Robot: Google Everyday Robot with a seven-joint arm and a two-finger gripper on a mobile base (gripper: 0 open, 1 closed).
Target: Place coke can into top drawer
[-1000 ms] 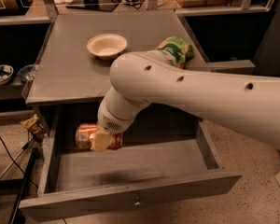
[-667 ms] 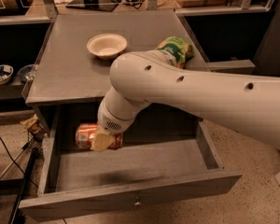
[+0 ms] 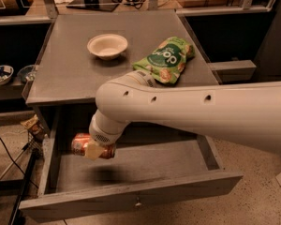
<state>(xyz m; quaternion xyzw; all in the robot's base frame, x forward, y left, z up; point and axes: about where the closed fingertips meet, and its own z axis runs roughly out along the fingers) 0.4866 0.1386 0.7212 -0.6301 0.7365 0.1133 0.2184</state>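
The top drawer (image 3: 131, 197) is pulled out from under the desk (image 3: 70, 76), and you can see its grey floor. A small metal knob (image 3: 138, 202) sits in the middle of its front. The big white arm (image 3: 201, 114) comes in from the right and bends down over the drawer. At its end, the hand (image 3: 94, 149) is closed tight on the coke can (image 3: 80, 143). The red can lies on its side in the hand, over the left part of the drawer, up off the floor. A dark shadow (image 3: 103, 175) lies on the drawer floor under it. On top of the desk sit a white bowl (image 3: 107, 46) and, near it, a green snack bag (image 3: 165, 60).
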